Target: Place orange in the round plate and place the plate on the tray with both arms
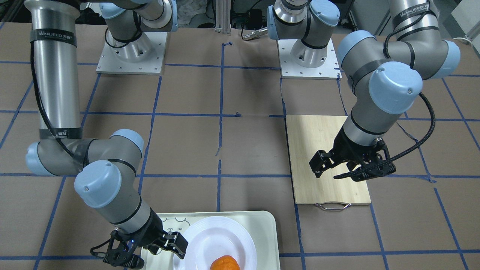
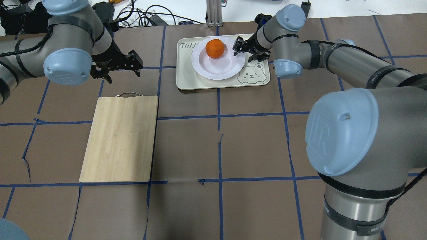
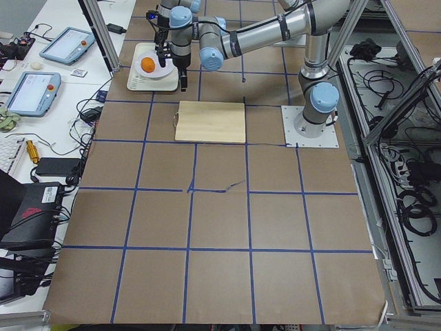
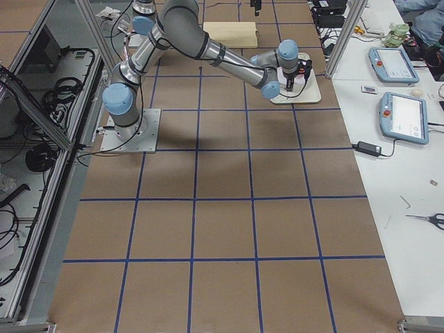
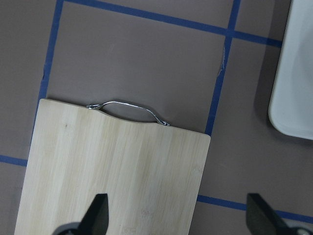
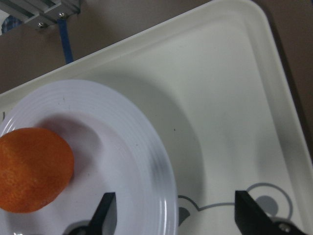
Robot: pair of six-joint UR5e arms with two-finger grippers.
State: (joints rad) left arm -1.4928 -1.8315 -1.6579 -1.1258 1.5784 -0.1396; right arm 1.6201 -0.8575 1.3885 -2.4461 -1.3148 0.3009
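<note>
Overhead exterior view tells me most of what I need: the orange (image 2: pixel 214 48) sits in the sunken centre of the round plate (image 2: pixel 206 68), and the plate lies on the tray (image 2: pixel 190 83), toward its far half, with the bear face uncovered at the near corner. As I read it, both parts of the job are done, fruit in plate and plate on tray.

My right tool (image 2: pixel 243 50) hangs at the plate's rim on the robot's right side. On the right wrist camera its fingers are spread wide, one tip over the plate and the other over the bare tray by the bear, gripping nothing. I cannot tell from these pictures whether either tip touches the rim.

My left tool (image 2: pixel 116 69) is well apart from the tray, over the tabletop (image 2: pixel 250 140) just past the handle end of the cutting board (image 2: pixel 120 136). Its fingers are also wide apart and empty.

What I judge is left: lift the right arm clear of the plate without nudging it, then park both arms.
</note>
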